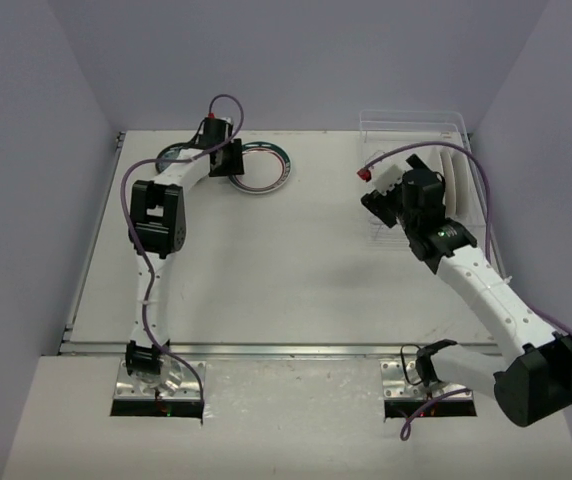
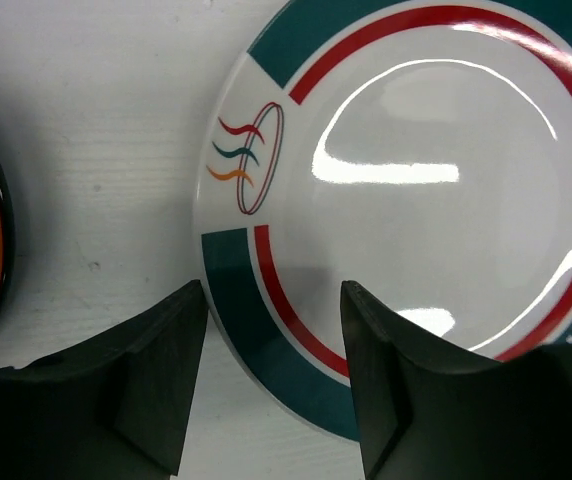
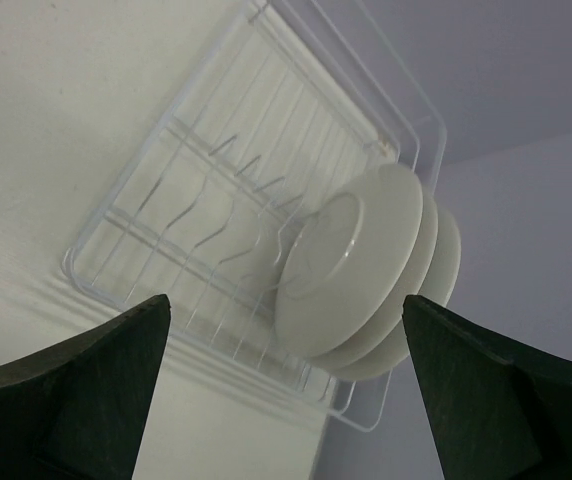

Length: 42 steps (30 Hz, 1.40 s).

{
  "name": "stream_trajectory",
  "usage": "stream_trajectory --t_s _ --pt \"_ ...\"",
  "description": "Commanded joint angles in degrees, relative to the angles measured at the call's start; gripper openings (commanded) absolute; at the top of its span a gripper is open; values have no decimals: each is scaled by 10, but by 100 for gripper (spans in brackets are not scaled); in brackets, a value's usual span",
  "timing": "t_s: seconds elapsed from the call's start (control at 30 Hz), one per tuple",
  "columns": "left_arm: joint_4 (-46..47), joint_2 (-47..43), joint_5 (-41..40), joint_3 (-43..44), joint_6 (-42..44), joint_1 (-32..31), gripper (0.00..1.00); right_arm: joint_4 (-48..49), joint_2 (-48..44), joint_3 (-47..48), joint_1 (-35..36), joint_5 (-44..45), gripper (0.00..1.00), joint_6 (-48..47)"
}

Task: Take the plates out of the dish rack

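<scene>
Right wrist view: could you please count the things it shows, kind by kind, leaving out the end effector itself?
Dish rack: 1
White plates standing on edge in it: 3
Total: 4

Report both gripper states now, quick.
Left gripper: open, holding nothing, above the teal-and-red-rimmed plate.
Right gripper: wide open, holding nothing, facing the white plates in the dish rack.
</scene>
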Motion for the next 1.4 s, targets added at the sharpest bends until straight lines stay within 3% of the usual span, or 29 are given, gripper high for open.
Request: stream_trajectory --t_s 0.0,0.17,0.27,0.33,0.43,0.67,1.37 --pt "14 -102 2 -14 3 -17 52 -76 19 76 -62 -40 99 124" --pt "22 -205 43 -50 0 -34 52 -143 60 128 -148 -99 94 204" --pt "32 -263 31 -77 19 -54 52 -148 74 151 -180 -122 77 223" --pt "47 -332 5 -125 54 -83 52 -151 102 170 -217 -138 60 241" --pt "70 -400 -21 -181 84 -111 53 -170 136 215 -255 -169 46 263" --pt "81 -481 -44 -260 95 -138 54 -179 188 261 -288 -193 44 256" --pt "74 -485 -37 -264 91 -141 54 -193 315 336 -290 -198 38 237"
